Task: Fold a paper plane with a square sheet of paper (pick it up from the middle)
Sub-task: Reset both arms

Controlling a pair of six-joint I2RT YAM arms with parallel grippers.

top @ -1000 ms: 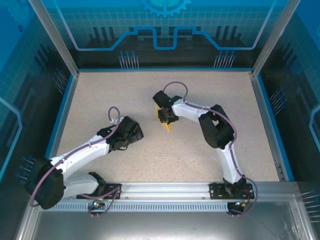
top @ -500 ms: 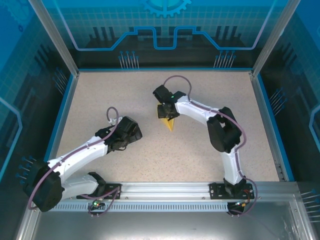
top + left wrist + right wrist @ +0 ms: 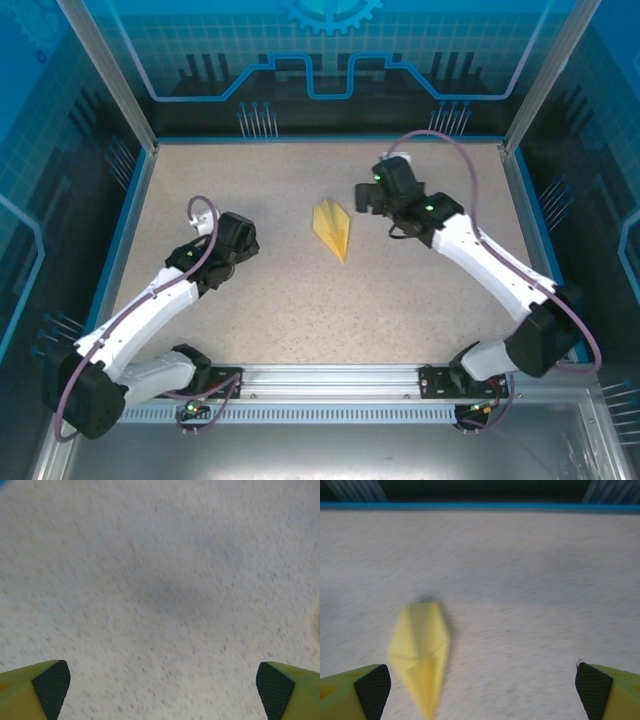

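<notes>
The square sheet of paper lies folded into a narrow yellow paper plane (image 3: 333, 228) flat on the speckled table, its sharp tip toward the near edge. In the right wrist view the paper plane (image 3: 420, 650) sits low on the left, close to the left fingertip (image 3: 372, 685) but apart from it. My right gripper (image 3: 362, 198) hovers just right of the plane; my right gripper (image 3: 482, 690) is open and holds nothing. My left gripper (image 3: 240, 232) stands well to the plane's left. In its wrist view my left gripper (image 3: 162, 687) is open over bare table.
A blue rim (image 3: 330, 138) borders the speckled table (image 3: 420, 300) on the far side and both sides. Metal frame posts (image 3: 105, 70) rise at the back corners. An aluminium rail (image 3: 330, 378) carrying the arm bases runs along the near edge.
My right gripper opened, let go of the paper plane and pulled back to the right. The plane now lies free on the table. My left arm drew back to the left.
</notes>
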